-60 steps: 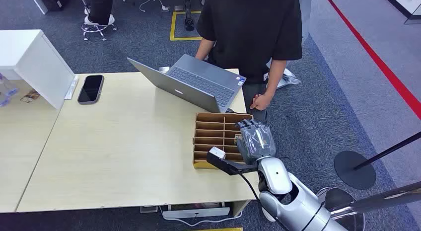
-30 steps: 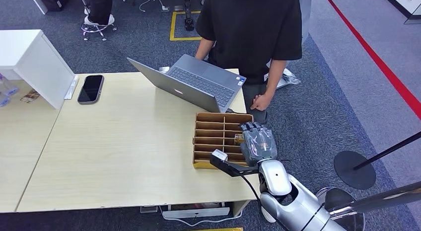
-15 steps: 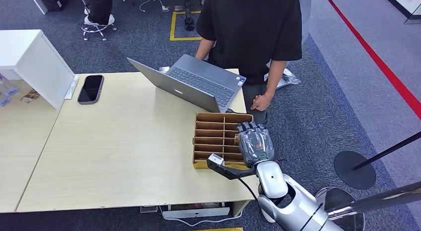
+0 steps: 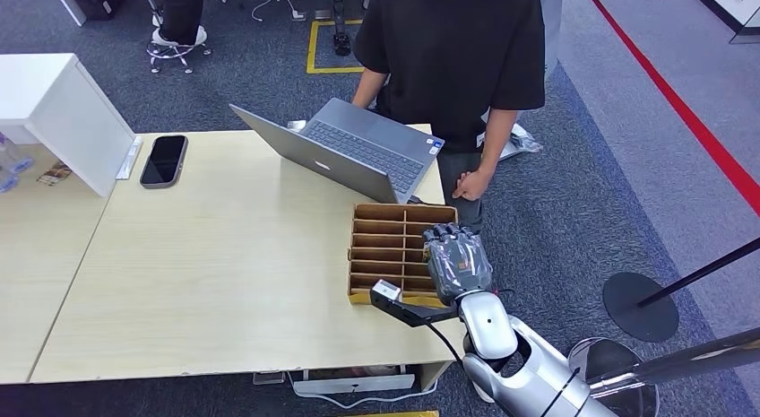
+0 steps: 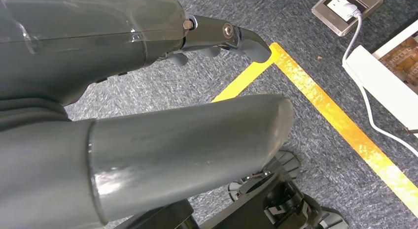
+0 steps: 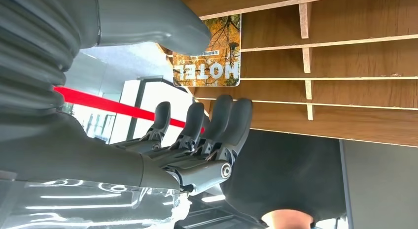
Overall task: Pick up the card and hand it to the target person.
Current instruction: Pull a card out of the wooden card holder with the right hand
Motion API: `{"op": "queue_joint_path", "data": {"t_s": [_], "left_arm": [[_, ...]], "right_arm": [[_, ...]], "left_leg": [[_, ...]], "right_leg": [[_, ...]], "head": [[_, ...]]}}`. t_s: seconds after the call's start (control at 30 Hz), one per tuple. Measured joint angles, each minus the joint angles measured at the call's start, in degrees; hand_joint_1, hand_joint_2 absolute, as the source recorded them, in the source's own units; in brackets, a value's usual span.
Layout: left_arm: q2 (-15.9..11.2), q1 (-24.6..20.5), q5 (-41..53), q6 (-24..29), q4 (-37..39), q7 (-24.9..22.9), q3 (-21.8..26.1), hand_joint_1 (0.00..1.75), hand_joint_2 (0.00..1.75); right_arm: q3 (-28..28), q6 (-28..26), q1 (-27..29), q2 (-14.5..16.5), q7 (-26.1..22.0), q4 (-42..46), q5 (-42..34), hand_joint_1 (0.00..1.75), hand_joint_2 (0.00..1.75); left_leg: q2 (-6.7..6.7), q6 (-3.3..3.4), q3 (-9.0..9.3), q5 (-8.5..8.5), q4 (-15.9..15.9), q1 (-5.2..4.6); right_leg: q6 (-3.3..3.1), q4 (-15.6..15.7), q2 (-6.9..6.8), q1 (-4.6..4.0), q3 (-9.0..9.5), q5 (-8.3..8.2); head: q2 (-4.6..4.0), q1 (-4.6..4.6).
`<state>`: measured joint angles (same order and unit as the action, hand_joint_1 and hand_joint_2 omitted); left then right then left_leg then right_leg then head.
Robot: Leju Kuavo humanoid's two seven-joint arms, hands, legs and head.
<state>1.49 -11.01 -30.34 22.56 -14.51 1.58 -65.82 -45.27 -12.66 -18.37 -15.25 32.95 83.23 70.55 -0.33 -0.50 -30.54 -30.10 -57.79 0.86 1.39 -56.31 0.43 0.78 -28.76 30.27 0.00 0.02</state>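
Card [image 6: 207,59]: a small rounded rectangle printed with an autumn-tree photograph and white "HOTEL" lettering, lying in a compartment of the wooden divider tray [image 4: 381,247] in the middle of the tray's right-hand side. Right hand [image 4: 458,260]: above the tray over the card, fingers [image 6: 231,125] apart and empty, thumb tip close beside the card. Left hand [image 5: 148,91]: empty, over the floor.

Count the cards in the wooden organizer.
1: a hotel card standing in a slot of the wooden organizer, near the right hand. That hand may hide others.
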Motion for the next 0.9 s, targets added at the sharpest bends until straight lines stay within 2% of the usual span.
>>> {"op": "queue_joint_path", "data": {"t_s": [0.4,0.63,0.8,0.9], "left_arm": [[0.00,0.00,0.00,0.00,0.00,-0.02,0.00,0.00,0.00],[0.00,0.00,0.02,0.00,0.00,-0.03,0.01,0.00,0.00],[-0.02,0.00,0.03,0.00,0.00,-0.03,0.01,0.00,0.00],[-0.07,0.01,0.05,0.00,0.00,-0.03,0.01,0.00,0.00]], "right_arm": [[0.33,-0.02,0.00,-0.01,0.49,-0.02,-1.30,0.72,1.75],[0.49,0.01,-0.01,-0.01,0.59,-0.16,-1.76,0.76,1.75],[0.50,0.43,-0.01,-0.01,0.64,-0.34,-2.01,0.86,1.75],[0.49,0.58,-0.01,-0.01,0.64,-0.49,-2.08,0.85,1.75]], "left_leg": [[0.00,0.00,0.00,0.00,0.00,0.00],[0.00,0.00,0.00,0.00,0.00,0.00],[0.00,0.00,0.00,0.00,0.00,0.00],[0.00,0.00,0.00,0.00,0.00,0.00]], "right_leg": [[0.00,0.00,0.00,0.00,0.00,0.00],[0.00,0.00,0.00,0.00,0.00,0.00],[0.00,0.00,0.00,0.00,0.00,0.00],[0.00,0.00,0.00,0.00,0.00,0.00]], "head": [[0.00,0.01],[0.00,0.01],[0.00,0.01],[0.00,0.01]]}}
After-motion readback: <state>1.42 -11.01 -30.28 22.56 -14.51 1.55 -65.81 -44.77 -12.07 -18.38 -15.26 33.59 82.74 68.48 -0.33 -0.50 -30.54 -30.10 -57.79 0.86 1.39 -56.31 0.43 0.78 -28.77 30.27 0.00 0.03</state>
